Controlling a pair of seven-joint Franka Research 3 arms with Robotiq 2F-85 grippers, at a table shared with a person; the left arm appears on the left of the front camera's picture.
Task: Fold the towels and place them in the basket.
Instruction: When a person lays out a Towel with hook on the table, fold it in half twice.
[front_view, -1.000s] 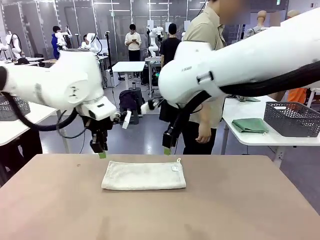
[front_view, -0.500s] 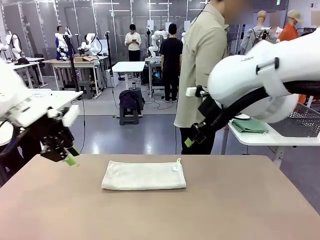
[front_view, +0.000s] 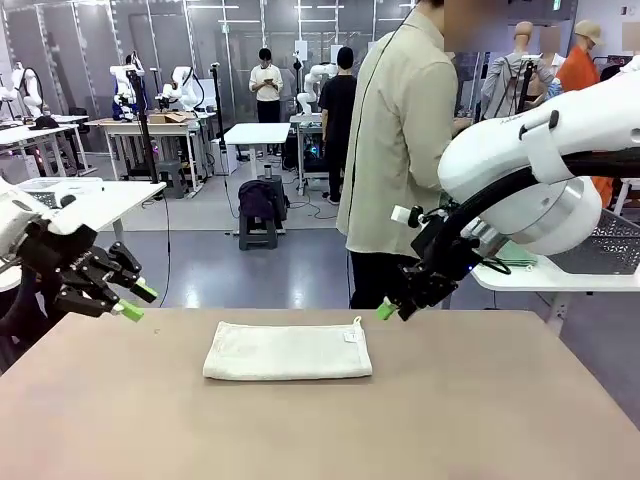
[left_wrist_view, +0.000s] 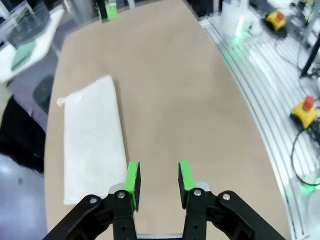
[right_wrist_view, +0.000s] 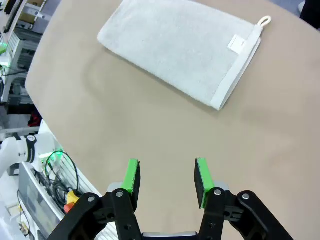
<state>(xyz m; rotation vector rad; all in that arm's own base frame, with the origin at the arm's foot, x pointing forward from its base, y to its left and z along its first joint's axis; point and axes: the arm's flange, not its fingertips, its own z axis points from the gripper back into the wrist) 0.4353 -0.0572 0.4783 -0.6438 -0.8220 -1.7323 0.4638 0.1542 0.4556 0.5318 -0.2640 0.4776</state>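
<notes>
A cream-white towel (front_view: 287, 350) lies folded in a flat rectangle at the middle of the brown table (front_view: 320, 430), its hanging loop at the far right corner. My left gripper (front_view: 138, 302) hovers open off the table's far left corner, well left of the towel. My right gripper (front_view: 388, 310) hangs open just beyond the towel's far right corner. From the left wrist, the towel (left_wrist_view: 92, 140) lies ahead of the open left gripper (left_wrist_view: 159, 177). From the right wrist, the towel (right_wrist_view: 185, 47) lies beyond the open right gripper (right_wrist_view: 166, 175). The dark mesh basket (front_view: 615, 240) stands on a white side table at the right.
A person (front_view: 400, 150) in a beige shirt stands at the far edge, behind the right gripper. A pale green cloth (left_wrist_view: 22, 55) lies on the white side table next to the basket. Bare tabletop lies all around the towel.
Both arms have drawn back from above the towel: the left swung out to the far left, the right pulled off to the right. The towel has not moved.
</notes>
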